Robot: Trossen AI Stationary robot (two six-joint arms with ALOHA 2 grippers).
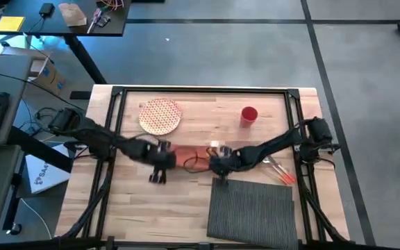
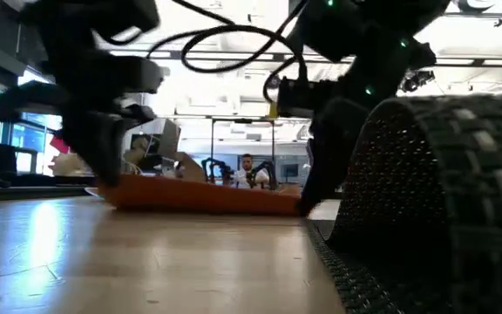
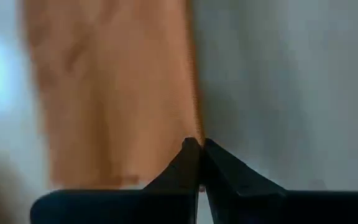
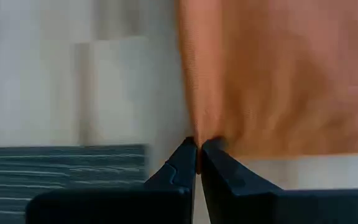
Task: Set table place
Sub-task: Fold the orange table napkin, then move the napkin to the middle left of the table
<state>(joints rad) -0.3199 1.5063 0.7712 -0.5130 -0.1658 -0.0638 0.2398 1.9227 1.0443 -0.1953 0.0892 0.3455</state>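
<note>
An orange napkin (image 1: 189, 155) stretches between my two grippers at the table's middle. My left gripper (image 1: 164, 161) is shut on its left end and my right gripper (image 1: 219, 164) on its right end. In the low view the napkin (image 2: 207, 197) shows as a flat orange band low over the wooden table (image 1: 186, 208). The dark grey ribbed placemat (image 1: 252, 208) lies at the near right; its far edge curls up (image 2: 434, 174). A round red-patterned plate (image 1: 160, 116) rests at the far left. My left gripper pinches the napkin's edge (image 3: 194, 127) between its two fingertips, coming at it from above. The napkin runs flat from there toward my other gripper. My right gripper pinches the napkin at a corner (image 4: 207, 134) between its fingertips, also from above, and the cloth puckers at the pinch. Whether the napkin is clear of the table, I cannot tell.
A red cup (image 1: 248, 114) stands at the far right. Orange-handled cutlery (image 1: 281, 171) lies right of my right gripper, just beyond the placemat's far right corner. Black rails (image 1: 117, 139) edge the table.
</note>
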